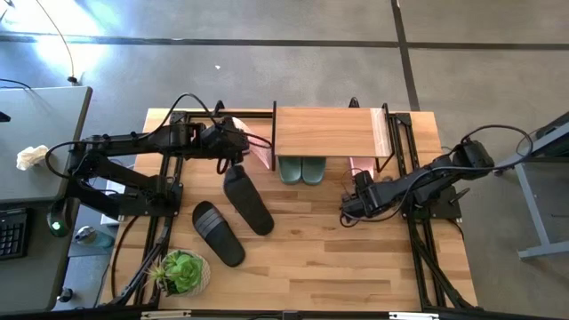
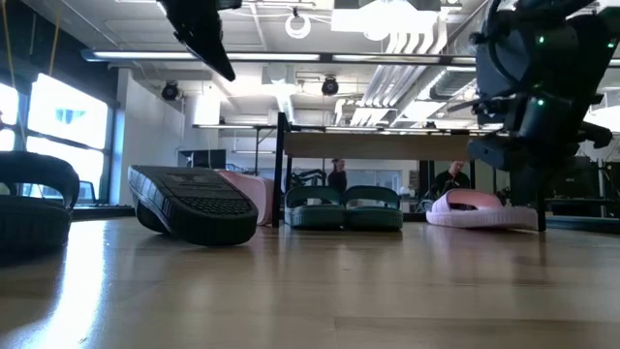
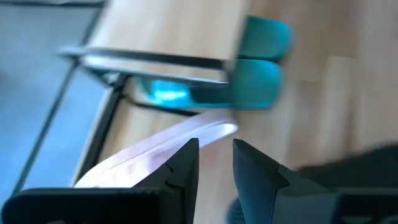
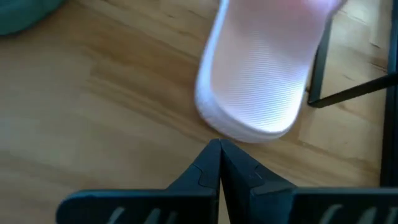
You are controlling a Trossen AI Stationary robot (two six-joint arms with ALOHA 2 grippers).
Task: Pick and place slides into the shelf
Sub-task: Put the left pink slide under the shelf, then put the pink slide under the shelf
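Seen from above, the shelf sits at twelve o'clock on the table, its plank running along the far edge; the widest bare wood lies from four to seven o'clock, toward the near edge, with a potted plant at the eight o'clock corner. The green pair is tucked side by side under the plank, heels poking out toward the centre; one pink slide lies under the shelf's right end, its heel just out; the other pink slide stands on edge just outside the shelf's left leg. The two black slides lie loose at nine o'clock of centre, close together and near the left arm's base.

The level camera shows what the overhead cannot: one black slide is tipped, its ribbed sole facing the lens, and people stand in the room beyond the shelf legs.

The left gripper reaches in from the left, hovering by the upright pink slide; its wrist camera shows the fingers slightly apart with the slide's pale edge right ahead of them, possibly between them, though blur leaves that unsettled. The right gripper, at three o'clock, points back toward the shelf's right end; its fingers are pressed together, empty, tips just short of the pink heel.
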